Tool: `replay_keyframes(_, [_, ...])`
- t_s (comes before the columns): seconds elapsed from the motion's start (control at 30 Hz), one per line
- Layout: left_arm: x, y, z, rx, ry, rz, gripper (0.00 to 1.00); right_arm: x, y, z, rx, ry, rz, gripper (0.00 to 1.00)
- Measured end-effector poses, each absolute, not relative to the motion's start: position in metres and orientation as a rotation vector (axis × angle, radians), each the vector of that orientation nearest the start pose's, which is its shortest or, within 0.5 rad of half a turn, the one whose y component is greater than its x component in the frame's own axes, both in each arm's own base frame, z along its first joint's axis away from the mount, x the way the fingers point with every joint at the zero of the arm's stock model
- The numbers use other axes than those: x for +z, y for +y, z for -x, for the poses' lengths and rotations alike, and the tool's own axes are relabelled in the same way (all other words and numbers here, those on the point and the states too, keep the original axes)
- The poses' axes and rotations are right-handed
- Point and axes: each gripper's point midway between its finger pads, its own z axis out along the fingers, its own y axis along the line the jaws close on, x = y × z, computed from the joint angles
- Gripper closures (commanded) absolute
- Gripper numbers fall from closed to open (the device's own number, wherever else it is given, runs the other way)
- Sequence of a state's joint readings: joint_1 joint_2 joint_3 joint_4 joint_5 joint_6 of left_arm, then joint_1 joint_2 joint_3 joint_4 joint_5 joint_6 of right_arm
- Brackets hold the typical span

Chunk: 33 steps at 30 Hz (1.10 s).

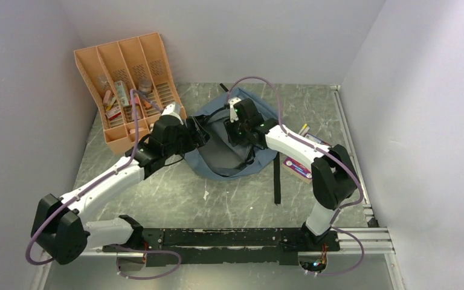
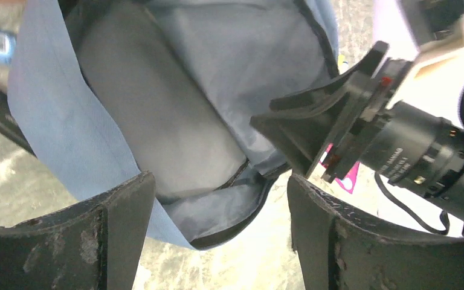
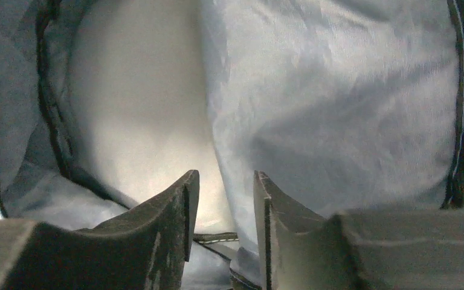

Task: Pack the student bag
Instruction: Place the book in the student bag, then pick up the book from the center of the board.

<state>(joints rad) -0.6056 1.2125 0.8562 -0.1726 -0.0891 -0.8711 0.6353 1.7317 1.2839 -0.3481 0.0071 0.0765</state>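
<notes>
The student bag (image 1: 217, 158), grey-blue with dark zip edges, lies flat mid-table with its mouth open. My left gripper (image 1: 200, 138) is at its left rim. In the left wrist view it (image 2: 220, 181) stands open, wide, with the bag's (image 2: 241, 54) dark zip rim and pale lining lying in the gap, untouched by either finger. My right gripper (image 1: 237, 134) reaches into the opening from the right side. In the right wrist view it (image 3: 226, 175) is open, a narrow gap between the fingers, and a fold of the lining (image 3: 338, 90) hangs just behind them. Nothing is held.
An orange file organiser (image 1: 127, 78) with small items stands at the back left. Flat books and pencils (image 1: 299, 160) lie right of the bag, under the right arm. A black strap (image 1: 277, 181) trails toward the front. Walls close in on three sides.
</notes>
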Motion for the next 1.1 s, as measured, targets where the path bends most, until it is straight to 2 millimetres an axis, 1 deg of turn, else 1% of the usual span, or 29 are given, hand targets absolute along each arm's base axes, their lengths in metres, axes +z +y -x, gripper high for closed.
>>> replay_keyframes(0.07, [0.192, -0.229, -0.307, -0.767, 2.131, 0.281, 0.15, 0.114, 0.273, -0.357, 0.368, 2.304, 0.677, 0.52])
replay_keyframes(0.13, [0.194, -0.228, -0.309, -0.741, 2.114, 0.211, 0.15, 0.117, 0.273, -0.353, 0.391, 2.297, 0.682, 0.5])
replay_keyframes(0.23, [0.194, -0.229, -0.312, -0.71, 2.111, 0.123, 0.15, 0.133, 0.27, -0.347, 0.409, 2.259, 0.661, 0.46])
replay_keyframes(0.3, [0.197, -0.232, -0.314, -0.701, 2.105, 0.057, 0.15, 0.148, 0.264, -0.346, 0.401, 2.219, 0.625, 0.44])
replay_keyframes(0.4, [0.203, -0.238, -0.315, -0.706, 2.083, -0.034, 0.15, 0.172, 0.25, -0.352, 0.343, 2.153, 0.522, 0.42])
replay_keyframes(0.5, [0.21, -0.245, -0.318, -0.714, 2.066, -0.113, 0.16, 0.185, 0.226, -0.36, 0.258, 2.131, 0.375, 0.42])
replay_keyframes(0.57, [0.215, -0.252, -0.322, -0.724, 2.052, -0.167, 0.16, 0.187, 0.205, -0.369, 0.203, 2.138, 0.249, 0.41])
replay_keyframes(0.63, [0.219, -0.258, -0.325, -0.735, 2.04, -0.21, 0.16, 0.183, 0.179, -0.378, 0.151, 2.158, 0.119, 0.39])
replay_keyframes(0.73, [0.215, -0.262, -0.325, -0.744, 2.046, -0.256, 0.16, 0.173, 0.129, -0.388, 0.068, 2.2, -0.11, 0.37])
replay_keyframes(0.83, [0.212, -0.264, -0.323, -0.752, 2.053, -0.28, 0.16, 0.165, 0.08, -0.391, -0.018, 2.215, -0.338, 0.35])
replay_keyframes(0.93, [0.212, -0.263, -0.323, -0.757, 2.051, -0.294, 0.16, 0.153, 0.035, -0.386, -0.095, 2.214, -0.549, 0.34])
replay_keyframes(0.97, [0.212, -0.263, -0.323, -0.757, 2.051, -0.299, 0.16, 0.149, 0.025, -0.382, -0.112, 2.215, -0.599, 0.34])
replay_keyframes(1.03, [0.212, -0.263, -0.323, -0.757, 2.05, -0.305, 0.16, 0.136, -0.003, -0.368, -0.159, 2.219, -0.729, 0.33])
replay_keyframes(1.1, [0.212, -0.264, -0.322, -0.759, 2.049, -0.312, 0.17, 0.129, -0.024, -0.353, -0.201, 2.211, -0.837, 0.33])
